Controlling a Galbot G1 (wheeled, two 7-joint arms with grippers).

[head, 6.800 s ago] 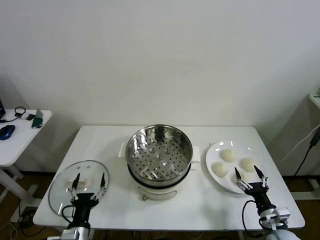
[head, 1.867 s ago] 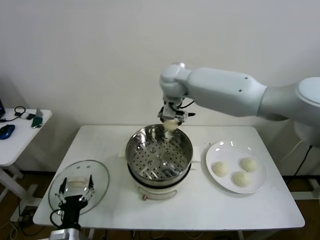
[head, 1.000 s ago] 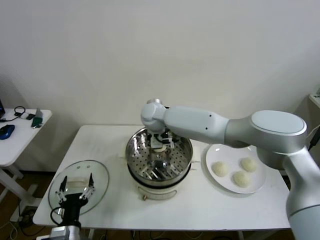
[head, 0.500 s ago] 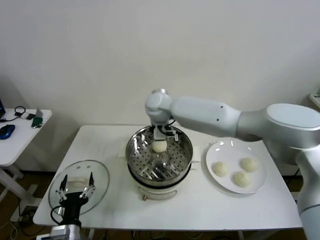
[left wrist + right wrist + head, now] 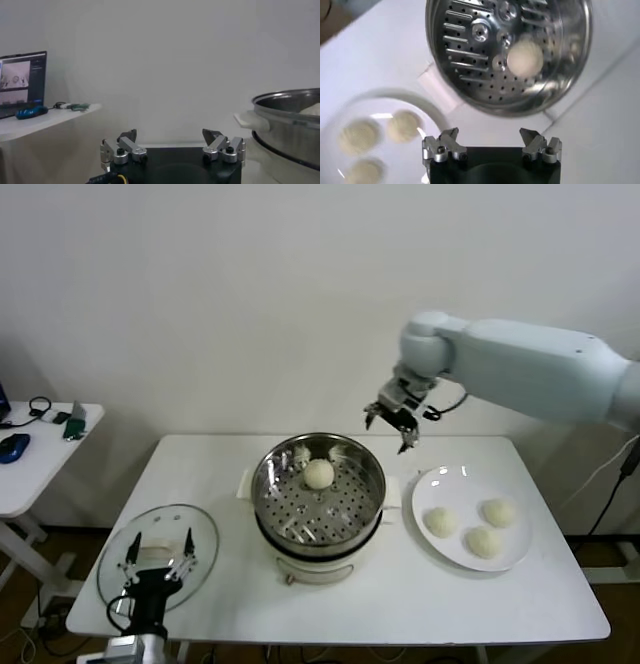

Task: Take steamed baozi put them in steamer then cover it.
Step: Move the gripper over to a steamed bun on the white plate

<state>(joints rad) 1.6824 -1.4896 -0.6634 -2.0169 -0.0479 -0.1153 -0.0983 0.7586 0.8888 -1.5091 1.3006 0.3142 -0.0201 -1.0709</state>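
The steel steamer (image 5: 318, 494) stands mid-table with one cream-white baozi (image 5: 319, 474) on its perforated tray; the right wrist view shows the steamer (image 5: 470, 60) and that baozi (image 5: 525, 57) too. Three more baozi (image 5: 441, 522) (image 5: 497, 512) (image 5: 483, 541) lie on the white plate (image 5: 450, 480) to its right. My right gripper (image 5: 392, 424) is open and empty, raised above the table between steamer and plate. The glass cover (image 5: 158, 556) lies at the table's front left. My left gripper (image 5: 158, 566) is open and empty, parked over the cover.
A white side table (image 5: 35, 454) with a mouse and small items stands at the far left. In the left wrist view the steamer's rim and handle (image 5: 285, 120) show beside my left gripper (image 5: 172, 142).
My right gripper let go of the baozi on the steamer tray, opened, and rose up and to the right, away from the steamer. The left arm has stayed parked.
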